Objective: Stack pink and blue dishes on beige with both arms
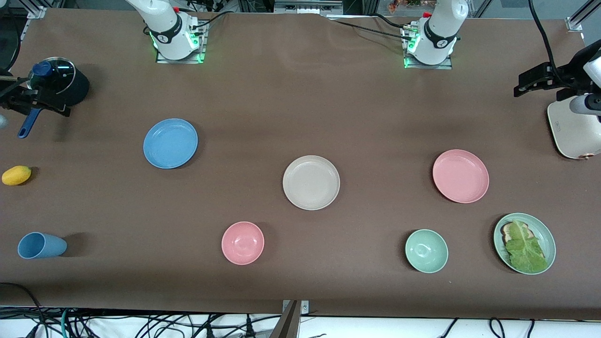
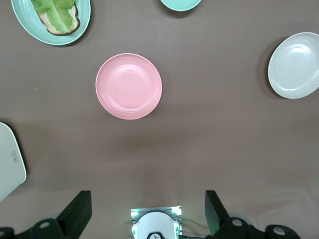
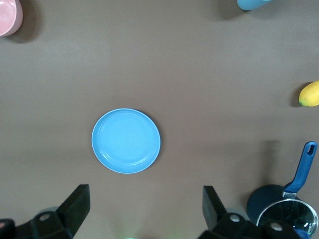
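- The beige plate (image 1: 311, 182) lies flat and rim up at the middle of the brown counter (image 1: 300, 94); being round, it has no long axis and points no way.
- The blue plate (image 1: 170, 143) lies flat toward the right arm's end, farther from the front camera than the beige plate and well apart from it.
- The pink plate (image 1: 460, 176) lies flat toward the left arm's end, also well apart.
- Bare counter lies between each plate and the beige one.
- Nearer the front camera sit a pink bowl (image 1: 242, 242), a green bowl (image 1: 426, 250), a green plate with lettuce (image 1: 524, 242) and a blue cup (image 1: 41, 245).
- The left gripper (image 2: 147, 211) hangs over the counter above the pink plate, fingers spread wide, holding nothing.
- The right gripper (image 3: 145, 208) hangs likewise above the blue plate, fingers parted and empty.
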Controlling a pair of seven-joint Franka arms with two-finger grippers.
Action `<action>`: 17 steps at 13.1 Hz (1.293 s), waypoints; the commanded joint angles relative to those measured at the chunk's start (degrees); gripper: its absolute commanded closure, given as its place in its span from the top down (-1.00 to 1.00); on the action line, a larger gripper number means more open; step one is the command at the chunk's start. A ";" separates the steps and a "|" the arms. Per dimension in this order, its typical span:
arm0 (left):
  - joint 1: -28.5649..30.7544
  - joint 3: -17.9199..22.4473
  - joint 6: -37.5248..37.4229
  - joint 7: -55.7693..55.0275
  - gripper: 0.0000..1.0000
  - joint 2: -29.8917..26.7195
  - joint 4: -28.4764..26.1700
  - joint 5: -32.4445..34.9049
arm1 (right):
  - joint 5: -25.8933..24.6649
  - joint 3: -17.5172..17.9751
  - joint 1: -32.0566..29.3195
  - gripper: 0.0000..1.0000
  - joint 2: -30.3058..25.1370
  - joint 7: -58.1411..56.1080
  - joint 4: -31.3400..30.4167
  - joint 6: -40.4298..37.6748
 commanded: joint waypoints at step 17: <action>-2.28 0.51 3.79 -0.50 1.00 4.55 0.43 -1.32 | -0.09 -0.01 -0.23 1.00 -0.06 -0.73 0.17 -0.45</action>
